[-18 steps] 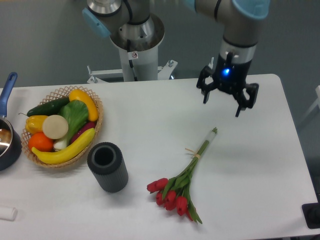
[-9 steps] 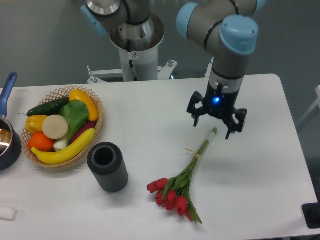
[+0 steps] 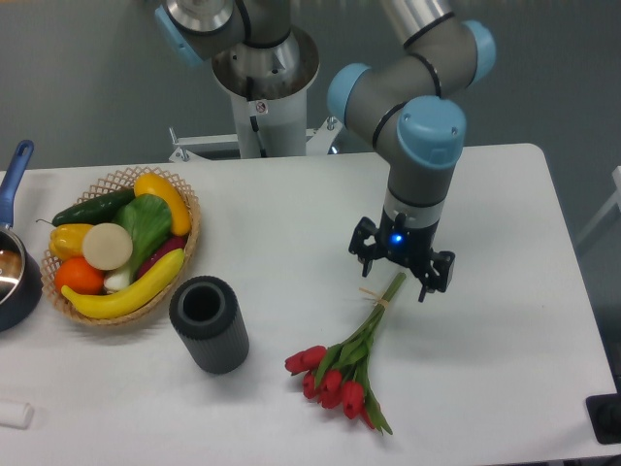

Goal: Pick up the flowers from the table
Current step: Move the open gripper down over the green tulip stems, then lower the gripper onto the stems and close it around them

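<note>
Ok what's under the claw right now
The stem end of the flowers lies on the table directly below the open claw. The claw hides the very tip of the stems, but it is above them, not touching them.

My arm folds down from its base with the wrist pointing straight down, blue light lit; my claw [image 3: 402, 273] hangs low with its fingers spread wide, seemingly holding nothing from this angle
</note>
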You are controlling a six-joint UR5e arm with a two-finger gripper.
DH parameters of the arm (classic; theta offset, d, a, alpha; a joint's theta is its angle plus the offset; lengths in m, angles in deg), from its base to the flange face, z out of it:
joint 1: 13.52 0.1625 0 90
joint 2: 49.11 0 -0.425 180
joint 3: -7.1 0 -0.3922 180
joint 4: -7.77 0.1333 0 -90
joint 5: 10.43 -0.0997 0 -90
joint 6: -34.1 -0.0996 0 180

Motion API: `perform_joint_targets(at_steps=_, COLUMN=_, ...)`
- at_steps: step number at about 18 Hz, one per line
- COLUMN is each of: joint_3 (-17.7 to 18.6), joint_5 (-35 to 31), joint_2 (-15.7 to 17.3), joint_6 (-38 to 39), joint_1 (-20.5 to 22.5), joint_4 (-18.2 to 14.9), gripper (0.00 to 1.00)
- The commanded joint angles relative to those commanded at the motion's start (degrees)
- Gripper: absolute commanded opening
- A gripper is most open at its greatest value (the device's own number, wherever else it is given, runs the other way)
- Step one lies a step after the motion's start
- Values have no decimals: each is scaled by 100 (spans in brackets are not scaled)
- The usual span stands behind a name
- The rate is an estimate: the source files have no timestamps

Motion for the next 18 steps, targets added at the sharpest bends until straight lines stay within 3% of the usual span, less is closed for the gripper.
perform_joint_targets(at_steps=9, joint_3=-105, joint_5=0, joint_2=-562, joint_6=26, joint_1=-131, joint_4=133, gripper=100)
perform_joint_targets(at_steps=18, joint_3=-105, joint_5=9, joint_2=-721, joint_6=18, joint_1=-185, joint_4=133, gripper=100)
